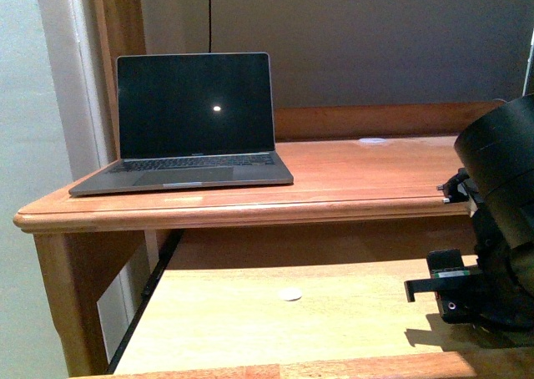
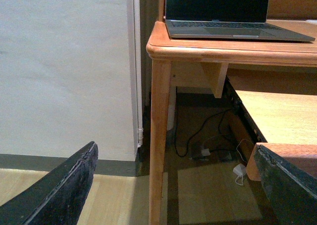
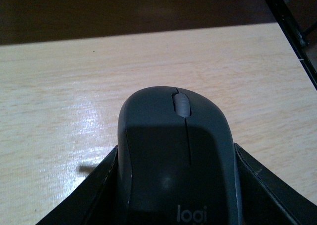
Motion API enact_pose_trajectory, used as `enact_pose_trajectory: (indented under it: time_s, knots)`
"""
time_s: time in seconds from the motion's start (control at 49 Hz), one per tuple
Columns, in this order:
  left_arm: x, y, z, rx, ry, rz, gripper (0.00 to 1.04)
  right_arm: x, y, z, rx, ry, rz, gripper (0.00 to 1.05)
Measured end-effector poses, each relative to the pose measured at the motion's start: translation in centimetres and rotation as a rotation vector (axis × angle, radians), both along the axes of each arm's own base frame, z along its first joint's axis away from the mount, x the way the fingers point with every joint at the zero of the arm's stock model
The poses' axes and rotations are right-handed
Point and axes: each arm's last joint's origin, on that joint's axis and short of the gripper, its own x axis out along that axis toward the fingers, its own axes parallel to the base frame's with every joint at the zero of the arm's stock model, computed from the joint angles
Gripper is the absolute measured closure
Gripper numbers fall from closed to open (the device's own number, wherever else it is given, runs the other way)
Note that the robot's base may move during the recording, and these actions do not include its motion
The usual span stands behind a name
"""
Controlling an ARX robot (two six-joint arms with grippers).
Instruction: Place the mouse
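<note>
Looks about halfway: got the mouse (image 3: 168, 136) pinched snug in the right claw (image 3: 176, 153), low over the pull-out shelf (image 1: 250, 320) under the desk (image 1: 367, 174). Can't tell if it's touching wood. Not set down and let go yet. Got the left claw (image 2: 176, 153) spread wide, holding nothing, off by the desk leg. Worth minding the laptop (image 1: 196, 116) and a small white disc (image 1: 290, 294).
</note>
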Motion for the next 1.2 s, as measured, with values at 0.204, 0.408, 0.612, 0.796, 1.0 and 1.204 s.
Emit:
enact_pose_trajectory:
  time_s: [0.204,0.408,0.612,0.796,1.0,1.204]
  knots:
    - [0.0,0.0,0.0,0.000,0.000,0.000,0.08,-2.5,-1.4,3.6,0.093,-0.085,0.031,0.48]
    - [0.0,0.0,0.0,0.000,0.000,0.000,0.08,-0.5,1.1,8.9,0.159,-0.195,0.070,0.48]
    - [0.0,0.0,0.0,0.000,0.000,0.000,0.08,5.8,6.5,10.9,0.145,-0.234,0.127,0.48]
    - [0.0,0.0,0.0,0.000,0.000,0.000,0.08,9.7,8.3,10.1,0.086,-0.231,0.105,0.48]
    - [0.0,0.0,0.0,0.000,0.000,0.000,0.08,12.8,9.9,8.8,0.033,-0.246,0.097,0.48]
    - [0.0,0.0,0.0,0.000,0.000,0.000,0.08,14.7,10.8,7.5,0.010,-0.248,0.079,0.48]
